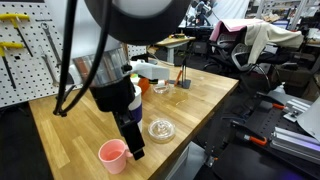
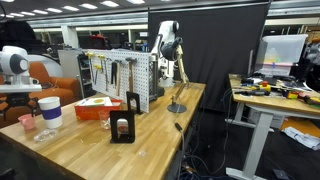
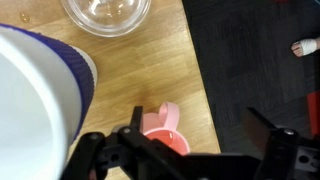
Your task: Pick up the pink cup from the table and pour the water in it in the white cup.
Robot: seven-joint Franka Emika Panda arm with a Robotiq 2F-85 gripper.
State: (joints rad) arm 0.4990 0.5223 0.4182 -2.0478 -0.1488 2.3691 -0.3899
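Observation:
The pink cup stands on the wooden table near its edge, handle close beside one finger of the jaws. It also shows in both exterior views. My gripper is open and just above it, with the cup next to one finger, inside the gap. In an exterior view the gripper hangs right beside the cup. The white cup with a dark-blue band stands close beside the pink cup. My arm partly hides it in the exterior view that shows the gripper.
A clear glass dish sits near the cups. A black stand, a red box and a pegboard are further along the table. The table edge drops to dark floor beside the pink cup.

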